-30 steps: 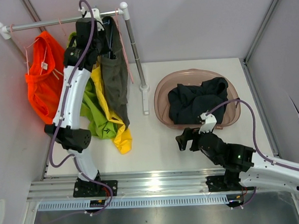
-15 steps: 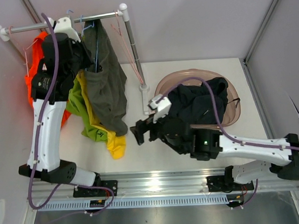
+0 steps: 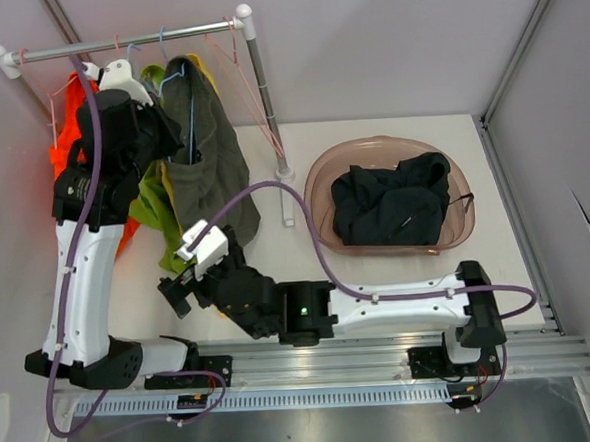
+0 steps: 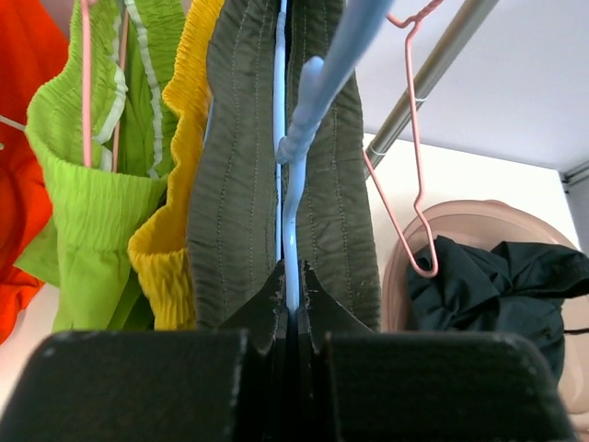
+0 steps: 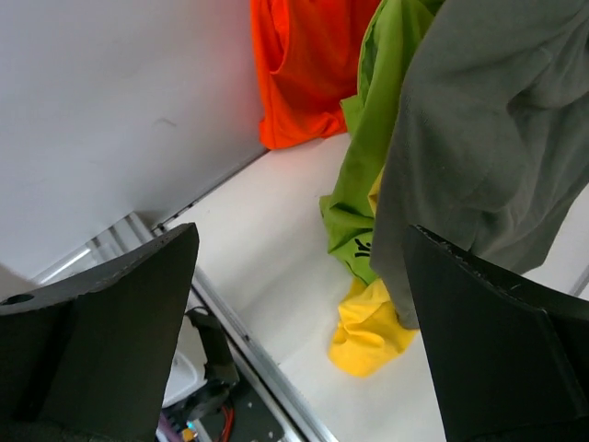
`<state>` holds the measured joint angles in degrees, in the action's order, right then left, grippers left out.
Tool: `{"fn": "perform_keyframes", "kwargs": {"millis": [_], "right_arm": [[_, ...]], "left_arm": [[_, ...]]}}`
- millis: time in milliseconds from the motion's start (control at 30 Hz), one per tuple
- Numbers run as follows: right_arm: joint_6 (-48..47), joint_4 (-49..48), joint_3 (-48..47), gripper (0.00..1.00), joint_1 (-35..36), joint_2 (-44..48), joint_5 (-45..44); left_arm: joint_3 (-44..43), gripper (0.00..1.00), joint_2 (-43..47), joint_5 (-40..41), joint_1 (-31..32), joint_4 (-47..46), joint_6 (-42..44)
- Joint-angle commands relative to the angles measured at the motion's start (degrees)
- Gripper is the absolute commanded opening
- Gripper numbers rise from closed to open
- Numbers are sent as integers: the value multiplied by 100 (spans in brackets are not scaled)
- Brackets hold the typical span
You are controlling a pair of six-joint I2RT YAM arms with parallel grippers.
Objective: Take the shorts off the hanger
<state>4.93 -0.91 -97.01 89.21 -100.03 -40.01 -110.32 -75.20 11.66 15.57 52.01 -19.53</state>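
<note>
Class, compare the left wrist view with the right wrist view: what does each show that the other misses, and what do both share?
Only left wrist: the left claw shut on the blue hanger, an empty pink hanger, black shorts in the basin. Only right wrist: the open right claw, lower hems near the table. Both: orange, lime green, yellow and dark olive shorts.

1. Orange shorts (image 5: 308, 64): hanging at the left end of the rail (image 3: 124, 38).
2. Lime green shorts (image 4: 87, 212): hanging next along the rail, with a gathered elastic waistband.
3. Yellow shorts (image 4: 170, 249): hanging, pressed between the green and the olive.
4. Dark olive shorts (image 3: 212, 176): hanging on a blue hanger (image 4: 336, 55) at mid-rail, with a ribbed waistband.
5. Black shorts (image 3: 389, 200): a crumpled heap, off the rail and well to its right.
</note>
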Motion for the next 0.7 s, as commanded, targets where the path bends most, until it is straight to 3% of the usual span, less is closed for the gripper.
{"fn": "perform_keyframes", "kwargs": {"millis": [0, 233, 300, 333, 433, 467, 667], "right_arm": [[-448, -796, -327, 99, 18, -394, -639], [-1195, -1552, -433, 99, 26, -922, -1676], [-1406, -1807, -476, 91, 44, -1062, -1852], [-1572, -1886, -494, 86, 61, -1097, -1966], [-1749, -2089, -468, 39, 158, -1159, -2028], [-1776, -2141, -398, 2, 280, -1151, -2028], [-2198, -2791, 401, 0, 1158, -940, -2748]], "left_arm": [[-33, 0, 505, -129, 16, -183, -86], [213, 0, 1007, -348, 16, -15, -77], [344, 0, 1086, -366, 16, -42, -86], [371, 0, 1138, -384, 16, -50, -86], [511, 0, 1235, -419, 16, -94, -104], [555, 0, 1279, -410, 16, -121, -104], [354, 0, 1104, -129, 16, -208, 142]]}}
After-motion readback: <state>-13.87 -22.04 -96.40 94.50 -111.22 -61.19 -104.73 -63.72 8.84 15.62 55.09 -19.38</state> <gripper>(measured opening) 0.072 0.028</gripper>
